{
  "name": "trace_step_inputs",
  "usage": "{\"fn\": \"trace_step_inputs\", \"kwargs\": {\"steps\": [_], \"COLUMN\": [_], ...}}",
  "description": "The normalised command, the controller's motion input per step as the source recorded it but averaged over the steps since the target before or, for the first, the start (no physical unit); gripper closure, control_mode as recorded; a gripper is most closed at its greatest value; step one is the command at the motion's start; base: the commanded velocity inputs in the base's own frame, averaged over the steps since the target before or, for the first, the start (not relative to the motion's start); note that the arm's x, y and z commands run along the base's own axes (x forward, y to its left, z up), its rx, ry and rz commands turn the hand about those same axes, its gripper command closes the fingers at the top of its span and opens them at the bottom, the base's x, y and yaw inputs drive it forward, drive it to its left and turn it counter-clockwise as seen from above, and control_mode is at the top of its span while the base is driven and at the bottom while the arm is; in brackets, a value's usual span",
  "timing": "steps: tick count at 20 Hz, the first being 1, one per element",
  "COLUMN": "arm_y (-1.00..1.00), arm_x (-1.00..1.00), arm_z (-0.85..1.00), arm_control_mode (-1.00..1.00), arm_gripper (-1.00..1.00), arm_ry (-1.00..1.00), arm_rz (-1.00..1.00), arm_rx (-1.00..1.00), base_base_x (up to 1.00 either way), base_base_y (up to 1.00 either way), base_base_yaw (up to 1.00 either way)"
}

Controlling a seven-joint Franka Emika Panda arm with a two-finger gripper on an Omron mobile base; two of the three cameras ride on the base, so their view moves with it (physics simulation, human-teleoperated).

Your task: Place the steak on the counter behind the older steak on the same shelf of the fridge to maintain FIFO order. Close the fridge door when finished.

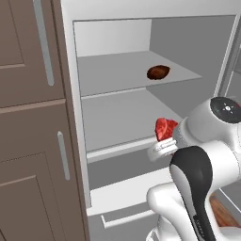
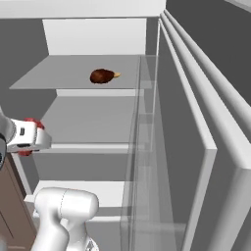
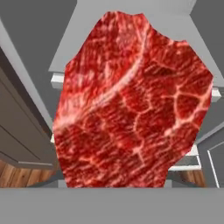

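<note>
Red, pale-streaked raw steak (image 3: 131, 105) is clenched in the claw (image 1: 164, 141) before the open grey fridge (image 1: 188, 47), needing careful shelf (image 1: 117, 117) placement next.

fridge (image 1: 188, 52) open | middle shelf (image 1: 117, 117) bare | upper shelf: dark lump (image 1: 158, 72) mid-right

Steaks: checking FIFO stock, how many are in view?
2: a bright red steak in the gripper at the fridge opening, a darker steak on the upper shelf. Others may be hidden.
</note>
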Motion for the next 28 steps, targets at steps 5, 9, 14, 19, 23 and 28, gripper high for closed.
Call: {"fn": "trace_step_inputs", "kwargs": {"steps": [5, 9, 14, 19, 23, 28], "arm_y": [0.0, 0.0, 0.0, 0.0, 0.0, 0.05], "arm_x": [0.55, 0.53, 0.71, 0.77, 0.74, 0.57], "arm_z": [0.9, 0.87, 0.51, 0.03, 0.03, 0.07], "arm_control_mode": [-1.0, -1.0, -1.0, -1.0, -1.0, -1.0], "arm_gripper": [1.0, 1.0, 1.0, 1.0, 1.0, 1.0], "arm_ry": [-0.19, -0.2, -0.08, 0.0, 0.0, -0.07], "arm_rz": [0.03, 0.01, 0.0, 0.0, 0.0, 0.0], "arm_rx": [0.0, 0.0, 0.0, 0.01, 0.0, 0.0], "base_base_x": [0.0, 0.0, 0.0, 0.0, 0.0, 0.0], "base_base_y": [0.0, 0.0, 0.0, 0.0, 0.0, 0.0], "base_base_yaw": [0.0, 0.0, 0.0, 0.0, 0.0, 0.0]}}
